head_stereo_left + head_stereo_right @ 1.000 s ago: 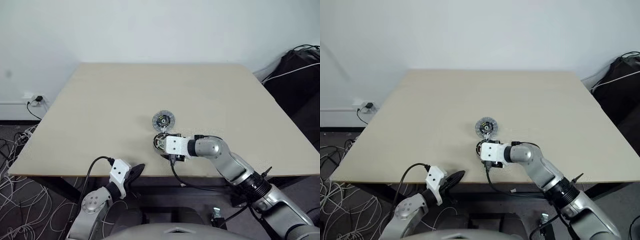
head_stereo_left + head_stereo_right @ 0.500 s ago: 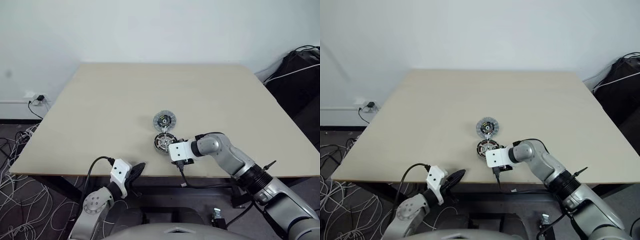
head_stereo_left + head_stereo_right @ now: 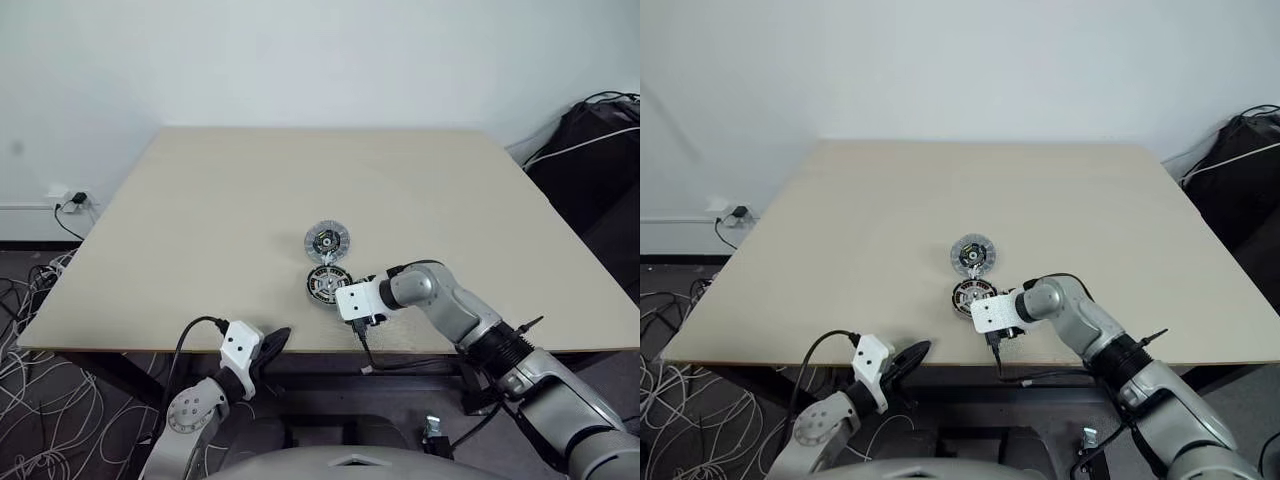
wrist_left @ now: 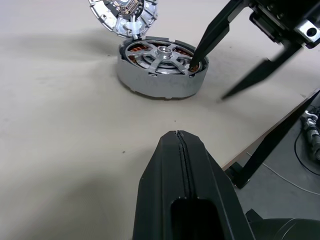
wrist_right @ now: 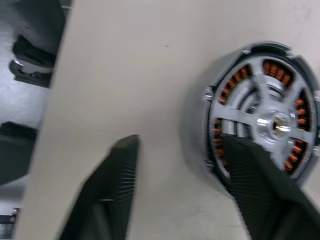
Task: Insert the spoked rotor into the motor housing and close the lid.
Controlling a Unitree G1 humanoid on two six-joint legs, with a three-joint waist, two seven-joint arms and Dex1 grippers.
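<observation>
The right tool (image 4: 227, 75) is spread apart with one finger poked down onto the spoked rotor (image 4: 162, 54) inside the motor housing (image 4: 160, 75), while the lid (image 3: 327, 240) waits just behind it and the left tool (image 4: 184, 165) stays clenched, empty, near the surface (image 3: 200, 220) edge.

The motor housing (image 4: 161, 69) lies flat on the table, a little below and just right of the centre of the head views. It is a round silver-walled disc with copper-brown windings showing inside. The spoked rotor (image 4: 162, 52) already sits in it, silver spokes running out from a small hub. The lid (image 3: 328, 241) lies just beyond the housing, its rim almost touching it, ribbed silver-grey, green-and-black centre facing up.
</observation>
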